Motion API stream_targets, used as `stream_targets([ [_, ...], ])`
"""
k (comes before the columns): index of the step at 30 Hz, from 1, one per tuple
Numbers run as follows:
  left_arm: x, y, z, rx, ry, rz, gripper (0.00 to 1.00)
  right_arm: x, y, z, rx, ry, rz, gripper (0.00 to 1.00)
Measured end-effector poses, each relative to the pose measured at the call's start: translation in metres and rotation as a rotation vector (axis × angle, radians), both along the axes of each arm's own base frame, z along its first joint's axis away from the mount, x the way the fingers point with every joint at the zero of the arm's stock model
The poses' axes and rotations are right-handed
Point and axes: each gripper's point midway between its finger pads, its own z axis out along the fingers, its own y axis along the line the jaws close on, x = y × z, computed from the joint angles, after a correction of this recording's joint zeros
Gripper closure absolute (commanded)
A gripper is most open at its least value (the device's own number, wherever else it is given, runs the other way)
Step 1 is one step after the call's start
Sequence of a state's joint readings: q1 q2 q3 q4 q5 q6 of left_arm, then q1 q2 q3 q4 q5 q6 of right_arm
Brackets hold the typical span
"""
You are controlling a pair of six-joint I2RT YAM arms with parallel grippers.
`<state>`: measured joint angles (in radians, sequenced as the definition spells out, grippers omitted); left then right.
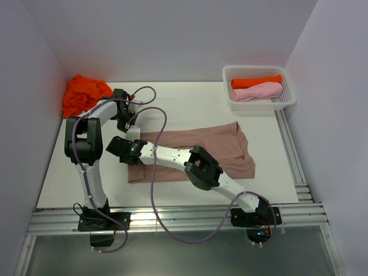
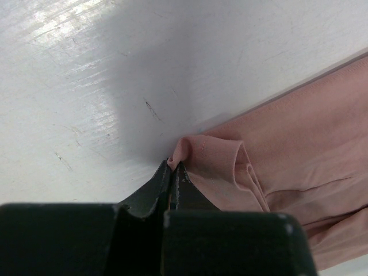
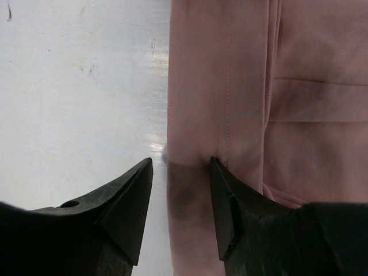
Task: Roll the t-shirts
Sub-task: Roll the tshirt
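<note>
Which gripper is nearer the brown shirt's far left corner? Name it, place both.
Left. The left gripper is shut on that corner of the shirt; the right gripper stands open astride its left edge, short of the corner.

Before me lies a white table [image 1: 190, 106], its surface scuffed with small dark marks [image 2: 152, 109] — a white plastic mesh basket [image 1: 260, 106] stands at its far right corner, silver rails [image 1: 184, 216] run along the near edge and the right side, and pale walls [image 1: 172, 34] close it in.
</note>
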<state>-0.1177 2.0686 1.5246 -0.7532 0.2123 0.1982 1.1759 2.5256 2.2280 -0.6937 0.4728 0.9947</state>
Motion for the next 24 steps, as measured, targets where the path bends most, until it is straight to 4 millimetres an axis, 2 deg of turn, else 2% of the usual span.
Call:
stream_targets([
  [4,0.000,0.000,0.000,0.000,0.000,0.000,0.99,-0.003,-0.001,-0.001,0.001,0.019,-0.003,0.51],
  [16,0.000,-0.001,0.001,0.009,-0.005,-0.007,0.98,-0.008,-0.007,-0.010,-0.038,0.067,-0.008,0.87],
  [24,0.000,-0.001,0.004,0.018,-0.012,-0.010,0.96,-0.007,-0.007,-0.009,0.042,0.079,0.027,0.90],
])
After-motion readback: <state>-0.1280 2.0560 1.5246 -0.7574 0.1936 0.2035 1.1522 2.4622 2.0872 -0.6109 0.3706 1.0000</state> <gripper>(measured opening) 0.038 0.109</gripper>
